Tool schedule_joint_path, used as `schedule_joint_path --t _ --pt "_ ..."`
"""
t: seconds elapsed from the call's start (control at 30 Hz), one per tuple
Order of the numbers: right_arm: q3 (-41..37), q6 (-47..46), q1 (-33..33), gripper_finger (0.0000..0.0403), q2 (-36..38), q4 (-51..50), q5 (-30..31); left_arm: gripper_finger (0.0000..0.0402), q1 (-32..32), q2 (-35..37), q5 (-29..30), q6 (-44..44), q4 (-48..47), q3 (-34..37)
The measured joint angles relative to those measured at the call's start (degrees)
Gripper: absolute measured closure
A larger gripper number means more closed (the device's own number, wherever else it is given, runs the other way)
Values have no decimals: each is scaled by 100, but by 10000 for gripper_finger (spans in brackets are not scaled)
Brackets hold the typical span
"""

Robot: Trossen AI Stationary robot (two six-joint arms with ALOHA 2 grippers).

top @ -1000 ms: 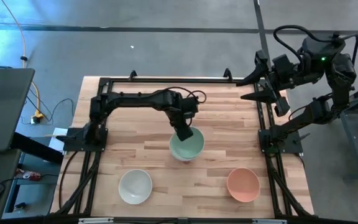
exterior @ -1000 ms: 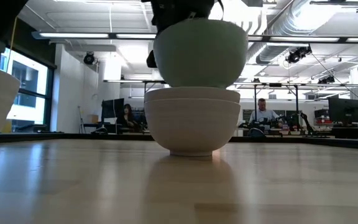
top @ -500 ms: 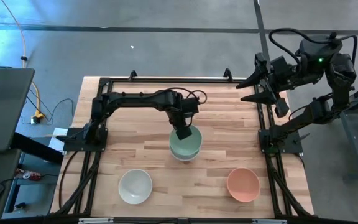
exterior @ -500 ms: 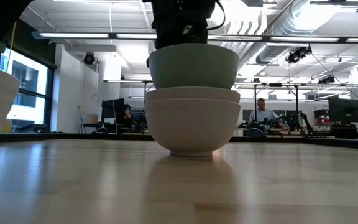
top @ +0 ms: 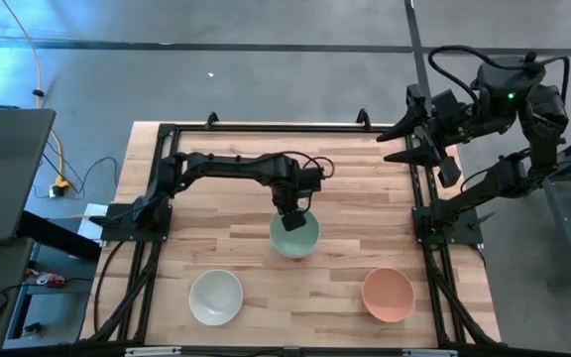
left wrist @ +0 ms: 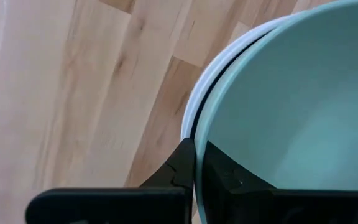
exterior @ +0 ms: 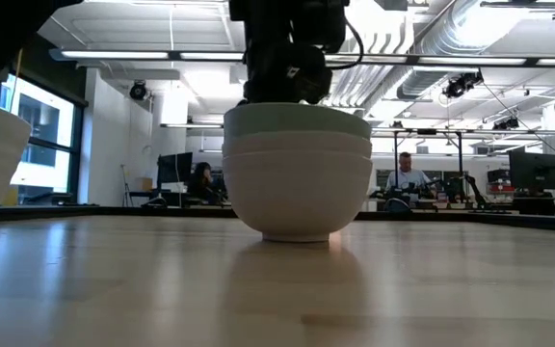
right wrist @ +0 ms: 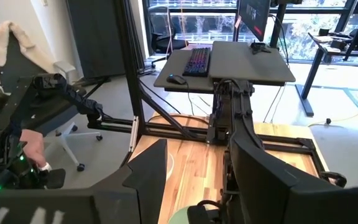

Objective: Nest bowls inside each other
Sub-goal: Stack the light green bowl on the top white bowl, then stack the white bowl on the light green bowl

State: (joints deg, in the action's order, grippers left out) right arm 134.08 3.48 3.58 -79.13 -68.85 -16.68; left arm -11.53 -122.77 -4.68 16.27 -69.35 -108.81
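The pale green bowl [top: 297, 236] sits nested in a white bowl stack [exterior: 297, 188] at the table's middle; its rim [exterior: 297, 116] shows just above the white rims. My left gripper [top: 292, 215] is over the bowl's far-left rim, shut on it, and shows dark above the stack in the low view [exterior: 287, 67]. A single white bowl [top: 215, 297] stands near-left and the salmon-orange bowl [top: 388, 294] near-right, both upright on their bases. My right gripper [top: 402, 140] waits raised at the table's far right edge, open [right wrist: 197, 180]. My left gripper pinches the pale green bowl's rim [left wrist: 199, 134] on its far-left side, one finger [left wrist: 180, 163] outside the wall and the other finger [left wrist: 224, 175] inside. The fingers come from above, pointing down. The bowl sits upright and level inside the white stack.
Black frame rails [top: 266, 128] run along the table's far, left and right edges. Bare wood [top: 221, 233] lies between the stack and the two single bowls. The right arm's base [top: 447, 220] stands at the right edge. People sit at desks in the room beyond.
My left gripper has come down and shifted slightly toward the far edge, lowering the pale green bowl. The bowl hung above the white stack a second ago; now it is seated inside, only its rim showing above. The fingers have stayed shut on the rim.
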Motion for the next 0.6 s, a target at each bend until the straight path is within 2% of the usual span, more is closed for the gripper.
schedule_joint_path --t 0.17,0.6 --pt "0 -4 2 231 2 -42 -1 392 29 -25 58 0 77 0" --pt "0 -4 0 231 2 -42 -1 282 80 4 62 -95 354 0"
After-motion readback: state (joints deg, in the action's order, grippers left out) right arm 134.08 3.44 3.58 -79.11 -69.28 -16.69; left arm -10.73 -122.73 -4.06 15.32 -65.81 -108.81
